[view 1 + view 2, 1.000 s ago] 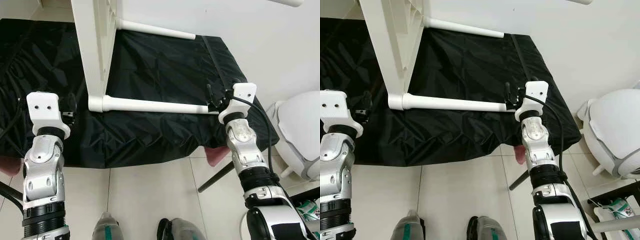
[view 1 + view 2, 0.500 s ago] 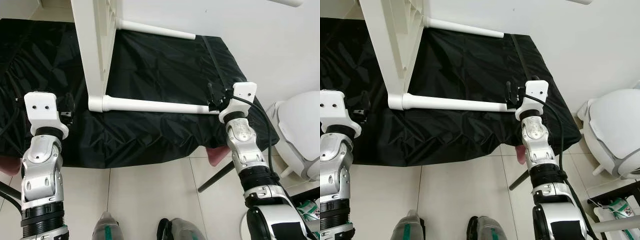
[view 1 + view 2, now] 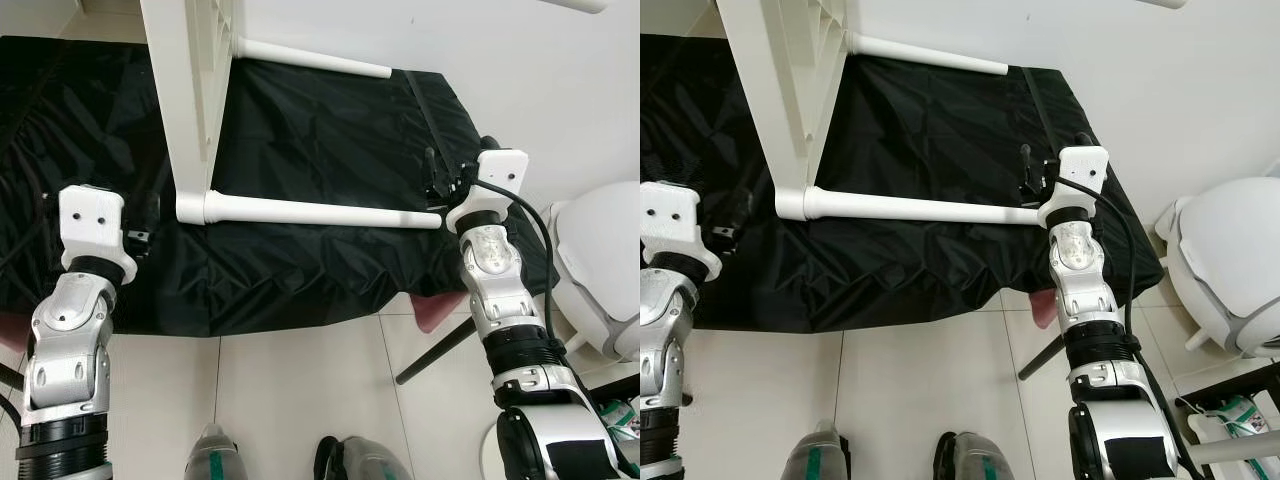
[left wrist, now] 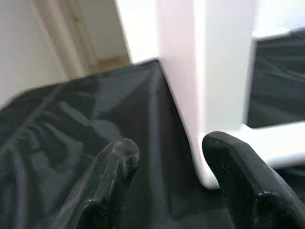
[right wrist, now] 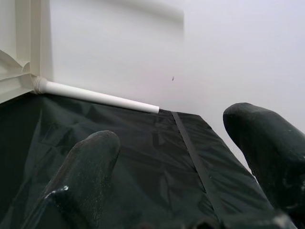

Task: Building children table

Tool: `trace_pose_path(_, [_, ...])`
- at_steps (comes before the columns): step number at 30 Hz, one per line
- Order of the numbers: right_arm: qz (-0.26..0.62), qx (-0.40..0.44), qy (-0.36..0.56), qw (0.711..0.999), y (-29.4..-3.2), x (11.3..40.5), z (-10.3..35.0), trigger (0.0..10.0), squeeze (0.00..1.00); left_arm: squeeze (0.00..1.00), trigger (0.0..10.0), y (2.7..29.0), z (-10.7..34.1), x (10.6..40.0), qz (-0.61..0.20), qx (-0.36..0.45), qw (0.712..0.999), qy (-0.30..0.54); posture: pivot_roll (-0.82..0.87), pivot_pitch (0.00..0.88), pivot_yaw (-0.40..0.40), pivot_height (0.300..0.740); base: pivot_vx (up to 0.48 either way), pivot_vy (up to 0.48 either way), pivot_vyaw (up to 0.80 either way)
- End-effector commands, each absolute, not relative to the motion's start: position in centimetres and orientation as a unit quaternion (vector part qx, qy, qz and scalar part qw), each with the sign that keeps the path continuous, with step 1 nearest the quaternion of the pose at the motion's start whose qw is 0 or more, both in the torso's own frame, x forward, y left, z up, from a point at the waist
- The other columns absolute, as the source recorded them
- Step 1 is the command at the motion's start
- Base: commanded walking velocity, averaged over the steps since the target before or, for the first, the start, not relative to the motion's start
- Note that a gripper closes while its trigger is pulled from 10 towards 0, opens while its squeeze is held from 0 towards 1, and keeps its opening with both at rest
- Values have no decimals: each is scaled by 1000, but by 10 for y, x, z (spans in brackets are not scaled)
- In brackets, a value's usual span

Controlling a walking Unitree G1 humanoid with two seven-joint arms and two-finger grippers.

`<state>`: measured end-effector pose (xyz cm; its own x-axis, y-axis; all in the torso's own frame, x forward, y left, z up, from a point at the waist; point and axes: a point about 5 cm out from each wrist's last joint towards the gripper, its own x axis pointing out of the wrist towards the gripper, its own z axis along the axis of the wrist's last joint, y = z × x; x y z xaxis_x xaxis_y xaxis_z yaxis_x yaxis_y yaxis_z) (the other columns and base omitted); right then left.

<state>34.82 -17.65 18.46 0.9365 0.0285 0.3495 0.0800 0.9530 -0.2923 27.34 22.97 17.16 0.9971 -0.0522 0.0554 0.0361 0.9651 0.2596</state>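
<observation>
- On the black cloth [image 3: 320,130] spread over a low surface by the white wall, the children's table [image 3: 190,90] lies tipped on its side, its white top [image 3: 780,90] standing on edge with the ribbed underside facing the robot's right.
- Two white legs are fitted and jut out sideways over the cloth: the near leg [image 3: 320,211] and the far leg [image 3: 315,60]. The end of a third, raised leg shows at the top edge of the head views, and no fourth can be seen, so I judge the build partly done, with the remaining leg yet to go in.
- The right end effector [image 3: 447,180] sits at the free end of the near leg, touching or just beside its tip; in the right wrist view its fingers [image 5: 86,167] are spread apart with nothing between them.
- The left end effector [image 4: 167,157] hovers over the cloth just beside the corner where the near leg meets the top; its fingers [image 4: 114,157] are parted and empty.
- Count: one table top, at least three attached legs, one black cloth, two end effectors.
- Off to the robot's right stands a white rounded object [image 3: 600,260] on the tiled floor [image 3: 300,390]; what it is I cannot tell.
</observation>
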Motion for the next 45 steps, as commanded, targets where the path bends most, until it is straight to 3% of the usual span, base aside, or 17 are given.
trace_pose_path(1, [-20,-156,-186,970,-179,348,187,10000,0,0,10000,224,166,272,-47,133,990,-10,89,59,-82,740,0,0,0])
trace_pose_path(4, [-21,-157,-187,970,-179,348,188,10000,0,0,10000,218,161,271,-73,113,991,9,90,60,-77,740,0,0,0])
trace_pose_path(8, [-25,-158,-191,969,-178,348,189,10000,0,0,10000,190,145,267,-173,69,980,65,91,61,-66,740,0,0,0])
trace_pose_path(17, [-27,-158,-197,967,-174,347,189,10000,0,0,10000,175,142,274,-225,71,969,78,85,47,-46,740,0,0,0])
trace_pose_path(18, [-27,-158,-198,967,-174,347,189,10000,0,612,10000,174,141,276,-223,73,969,78,82,43,-41,740,0,0,0])
trace_pose_path(19, [-27,-158,-198,967,-174,347,189,10000,0,612,10000,174,141,276,-223,73,969,78,82,43,-41,740,0,0,0])
trace_pose_path(20, [-28,-157,-198,967,-174,346,189,10000,0,1000,10000,173,140,277,-222,67,969,83,77,41,-39,740,0,0,0])
trace_pose_path(36, [-30,-161,-198,966,-174,344,186,10000,0,1000,10000,154,148,281,-233,-11,969,80,72,30,-35,740,0,0,0])
trace_pose_path(37, [-30,-161,-198,966,-173,344,186,10000,0,0,10000,152,149,282,-235,-25,968,83,73,22,-37,740,0,0,0])
trace_pose_path(45, [-13,-166,-228,959,-166,343,195,10000,0,0,10000,135,143,290,-245,-111,954,134,67,9,-36,740,0,0,0])
